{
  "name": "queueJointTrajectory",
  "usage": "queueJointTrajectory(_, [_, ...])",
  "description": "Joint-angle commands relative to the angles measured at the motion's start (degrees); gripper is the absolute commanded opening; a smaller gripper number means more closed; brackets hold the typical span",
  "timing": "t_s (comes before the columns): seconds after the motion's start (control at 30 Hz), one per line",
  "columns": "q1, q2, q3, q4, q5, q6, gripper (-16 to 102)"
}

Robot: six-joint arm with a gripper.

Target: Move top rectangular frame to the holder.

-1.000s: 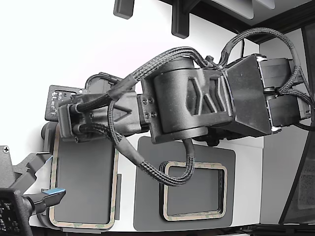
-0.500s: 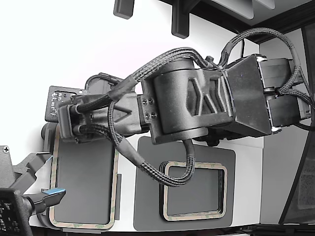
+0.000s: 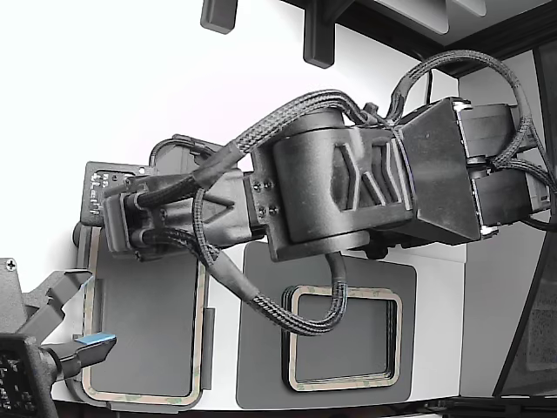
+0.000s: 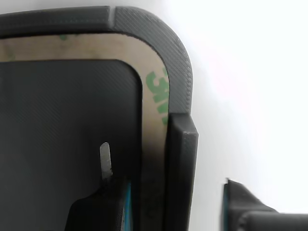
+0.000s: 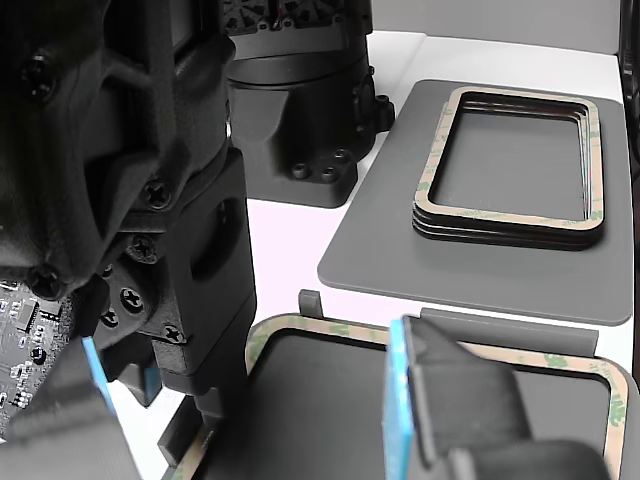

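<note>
Gripper [image 4: 175,202]: seen in the wrist view at the lower edge, one dark finger [image 4: 103,202] with a thin metal tip and a blue pad, the other finger at the lower right corner; the jaws stand apart with nothing clamped between them, released.
Gripper in the exterior view: at the left middle of the picture, at the end of the black arm [image 3: 348,192] with braided cables, above the upper end of the holder.
Top rectangular frame [image 4: 154,86]: tan with green print, lying flat inside the holder; its rounded corner sits in the upper middle of the wrist view, and one short side runs down between the two fingers, just beside the blue-padded finger.
Holder [image 4: 180,82]: grey, with a rounded rim around the frame and a raised tab beside it; lower left of the exterior view, bottom of the other view.
Stack of frames [image 5: 510,160]: black-edged, tan on top, upper right of the other view, well apart from the holder.
Mat [image 5: 450,270]: darker grey and flat, under the stack, just beside the holder.
Table [image 3: 104,78]: white, brightly lit, bearing the mat and the holder.
Second arm [image 3: 43,348]: lower left corner of the exterior view, dark, with a blue pad.
</note>
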Motion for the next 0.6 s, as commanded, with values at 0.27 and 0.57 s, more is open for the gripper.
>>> queueJointTrajectory(0.27, [-0.35, 1.93, -1.93, 0.44, 0.79, 0.44, 100])
queueJointTrajectory(0.57, [-3.43, 14.15, 8.44, -3.78, 2.37, 1.76, 100])
